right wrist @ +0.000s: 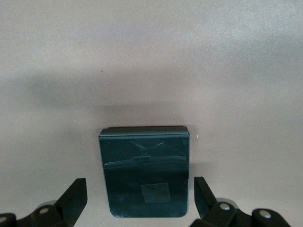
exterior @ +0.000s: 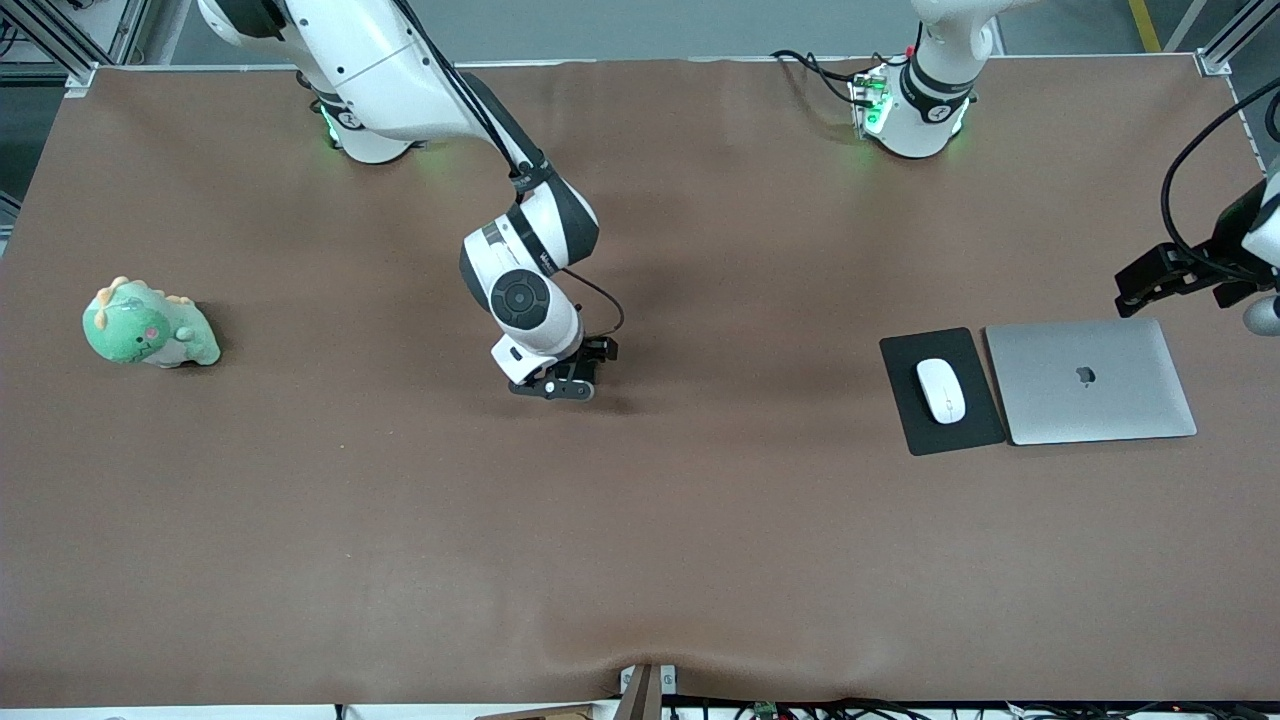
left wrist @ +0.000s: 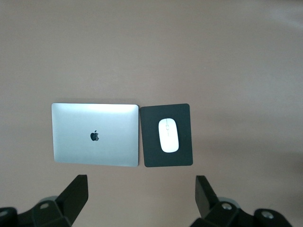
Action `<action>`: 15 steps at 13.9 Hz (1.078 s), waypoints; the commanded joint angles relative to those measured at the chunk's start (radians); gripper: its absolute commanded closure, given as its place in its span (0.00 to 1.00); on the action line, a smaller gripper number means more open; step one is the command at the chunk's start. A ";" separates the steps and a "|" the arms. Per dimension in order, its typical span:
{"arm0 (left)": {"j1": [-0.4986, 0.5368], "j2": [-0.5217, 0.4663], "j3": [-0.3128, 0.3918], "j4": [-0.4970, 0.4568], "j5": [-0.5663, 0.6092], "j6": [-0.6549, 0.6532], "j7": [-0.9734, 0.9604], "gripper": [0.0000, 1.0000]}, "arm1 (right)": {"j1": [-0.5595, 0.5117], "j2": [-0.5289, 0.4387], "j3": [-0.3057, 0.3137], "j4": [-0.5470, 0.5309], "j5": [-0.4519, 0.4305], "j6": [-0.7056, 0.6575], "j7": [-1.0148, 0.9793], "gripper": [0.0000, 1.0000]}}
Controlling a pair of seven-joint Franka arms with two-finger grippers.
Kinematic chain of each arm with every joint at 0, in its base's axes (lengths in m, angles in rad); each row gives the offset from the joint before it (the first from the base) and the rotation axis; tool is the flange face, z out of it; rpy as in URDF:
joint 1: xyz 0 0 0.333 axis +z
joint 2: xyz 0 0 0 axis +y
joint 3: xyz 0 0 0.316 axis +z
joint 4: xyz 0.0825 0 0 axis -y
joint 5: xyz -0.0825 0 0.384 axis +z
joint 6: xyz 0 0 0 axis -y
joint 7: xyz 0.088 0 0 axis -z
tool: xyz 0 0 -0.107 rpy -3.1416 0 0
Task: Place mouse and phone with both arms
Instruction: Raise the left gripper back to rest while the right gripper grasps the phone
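white mouse [exterior: 941, 389], black phone [right wrist: 145, 171], silver laptop [exterior: 1090, 381], green plush [exterior: 147, 326]

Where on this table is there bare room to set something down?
Widest bare stretch: the brown table along the front camera's edge. Also bare between the green toy and the right gripper, which hangs over the phone. Crowded: the mouse on its pad beside the laptop.

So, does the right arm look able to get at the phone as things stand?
Probably yes: the right gripper is low over the phone, its open fingers on either side, and nothing else lies between them.
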 commanded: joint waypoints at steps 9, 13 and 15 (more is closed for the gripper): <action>-0.156 -0.121 0.176 -0.092 -0.074 -0.078 0.061 0.00 | 0.015 0.022 -0.006 0.009 -0.126 0.015 0.055 0.97; -0.156 -0.122 0.176 -0.089 -0.073 -0.083 0.061 0.00 | -0.016 -0.027 -0.007 0.007 -0.125 -0.073 0.056 1.00; -0.156 -0.122 0.174 -0.085 -0.073 -0.083 0.058 0.00 | -0.048 -0.075 -0.006 0.007 -0.125 -0.158 0.056 1.00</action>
